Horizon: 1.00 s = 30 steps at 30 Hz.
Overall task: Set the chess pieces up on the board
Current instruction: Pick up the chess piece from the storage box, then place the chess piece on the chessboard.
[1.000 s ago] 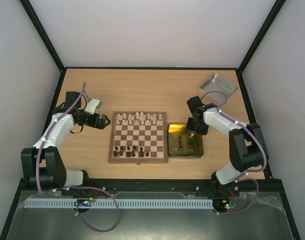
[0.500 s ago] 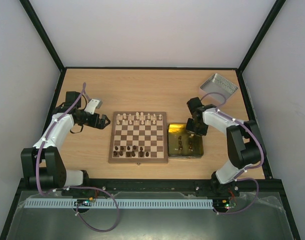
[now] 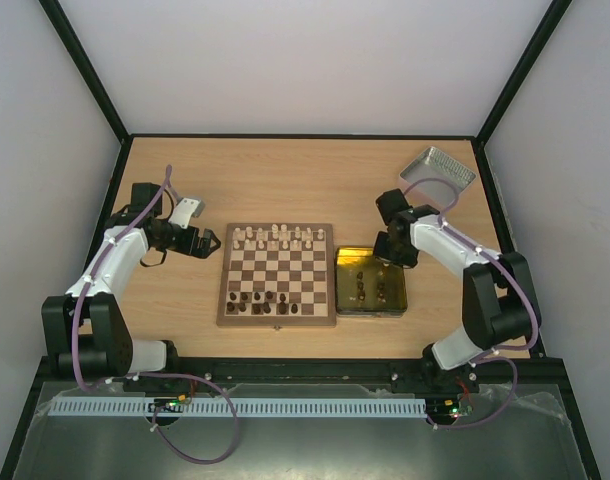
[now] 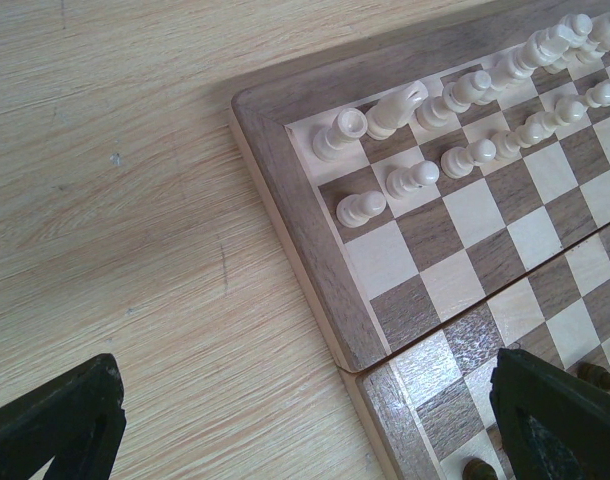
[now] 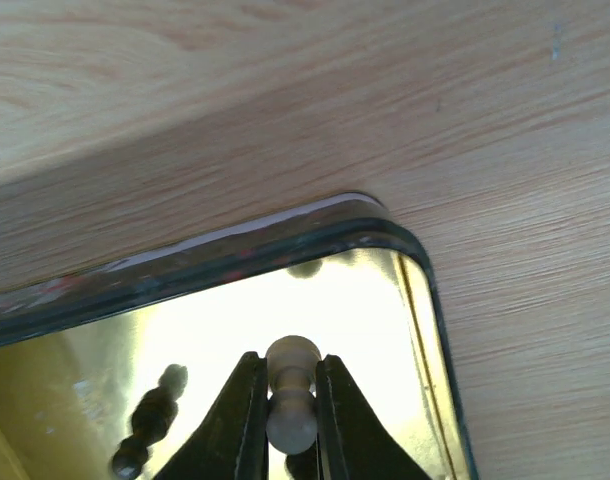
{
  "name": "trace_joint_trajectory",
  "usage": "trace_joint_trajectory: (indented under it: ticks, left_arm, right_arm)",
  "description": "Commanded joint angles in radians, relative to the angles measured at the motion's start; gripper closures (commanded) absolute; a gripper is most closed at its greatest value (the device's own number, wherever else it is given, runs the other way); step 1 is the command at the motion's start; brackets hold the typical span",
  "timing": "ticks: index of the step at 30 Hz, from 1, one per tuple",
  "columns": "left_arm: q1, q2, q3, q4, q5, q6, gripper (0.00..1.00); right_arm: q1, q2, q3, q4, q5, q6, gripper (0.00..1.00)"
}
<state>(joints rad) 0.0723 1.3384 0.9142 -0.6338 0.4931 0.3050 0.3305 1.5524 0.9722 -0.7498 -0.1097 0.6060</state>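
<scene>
My left gripper (image 4: 305,415) hangs low beside the left edge of the board (image 3: 276,273), fingers spread wide on nothing, and its view cuts off most of the dark chess pieces (image 3: 262,298) (just blurs in the corner). Over a far corner of the yellow tin (image 5: 235,255), my right gripper (image 5: 285,400), wrist bent down, pinches a pale pawn (image 5: 291,365). The dark figures (image 5: 150,420) beneath it are out of focus.

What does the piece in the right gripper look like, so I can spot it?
Start at the yellow tin right of the board. Over its far end the right gripper clamps one pale cream, round-headed piece; the other pieces in the tin are dark.
</scene>
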Motion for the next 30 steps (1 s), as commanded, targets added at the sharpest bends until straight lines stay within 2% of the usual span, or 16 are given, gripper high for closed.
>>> trace_joint_trajectory:
  ticks: [1, 9, 13, 20, 30]
  left_arm:
    - [-0.004, -0.014, -0.003, 0.0, 0.004, 0.0, 0.01]
    - [-0.005, -0.011, -0.003, 0.001, -0.001, -0.002, 0.01]
    - [-0.005, -0.014, -0.005, 0.002, -0.002, -0.004, 0.01]
    - [-0.005, -0.014, -0.005, 0.002, -0.003, -0.006, 0.01]
    - [-0.005, -0.009, -0.003, 0.001, 0.001, -0.003, 0.01]
  right_arm:
    - [0.059, -0.052, 0.08, -0.1, 0.057, 0.006, 0.92]
    - [0.265, 0.067, 0.305, -0.154, 0.07, 0.066, 0.92]
    - [0.308, 0.158, 0.386, -0.148, 0.053, 0.062, 0.92]
    - [0.329, 0.29, 0.489, -0.143, 0.045, 0.043, 0.92]
    - [0.331, 0.359, 0.531, -0.125, 0.016, 0.037, 0.91]
